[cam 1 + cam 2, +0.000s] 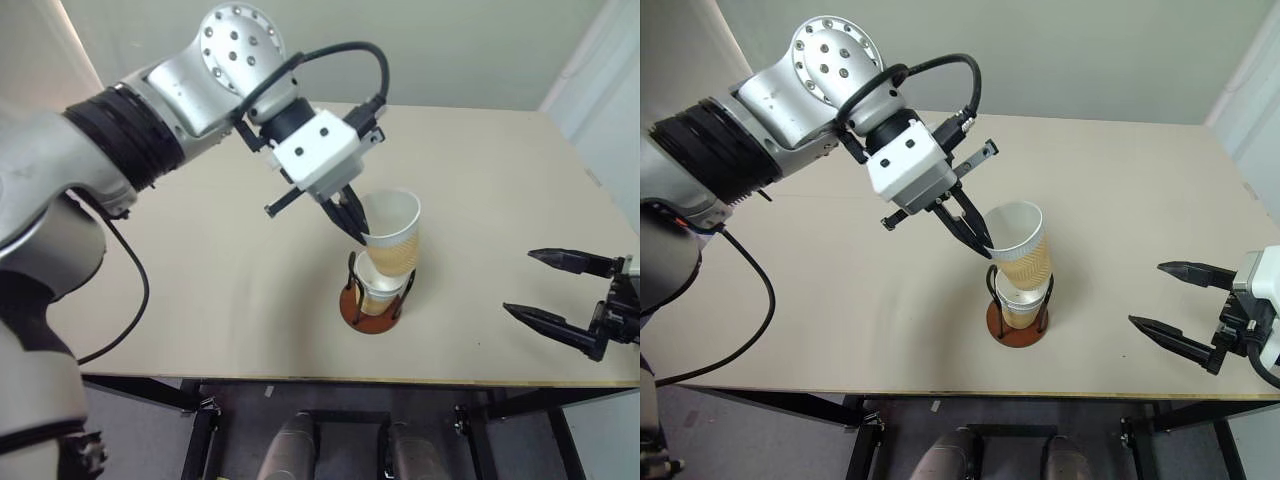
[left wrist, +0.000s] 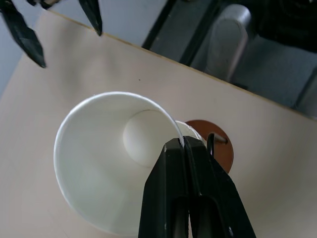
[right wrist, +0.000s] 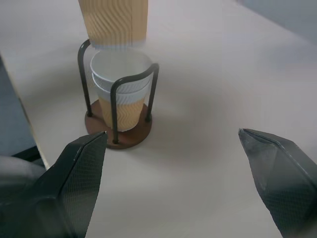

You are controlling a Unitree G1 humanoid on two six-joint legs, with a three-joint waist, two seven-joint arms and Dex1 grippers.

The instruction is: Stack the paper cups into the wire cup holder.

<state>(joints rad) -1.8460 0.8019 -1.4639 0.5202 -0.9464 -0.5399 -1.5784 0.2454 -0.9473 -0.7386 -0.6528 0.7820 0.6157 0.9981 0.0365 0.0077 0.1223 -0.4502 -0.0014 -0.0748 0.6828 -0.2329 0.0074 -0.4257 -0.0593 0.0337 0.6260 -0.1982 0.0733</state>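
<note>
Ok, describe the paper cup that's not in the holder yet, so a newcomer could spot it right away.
On the beige table, find the wire cup holder with its reddish-brown base. Just above it hangs a paper cup, pinched at the rim by the left tool. Unlike the two nested cups inside, it is tilted and airborne.

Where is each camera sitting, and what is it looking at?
Left eye view: on the head, looking down at the table; the left gripper pinches the top paper cup over the wire cup holder.
Right eye view: beside it, same scene; the right gripper hangs open.
Left wrist view: looks along its shut fingers into the cup.
Right wrist view: looks between its spread fingers at the holder with two nested cups.
Both wrist views share the holder.
</note>
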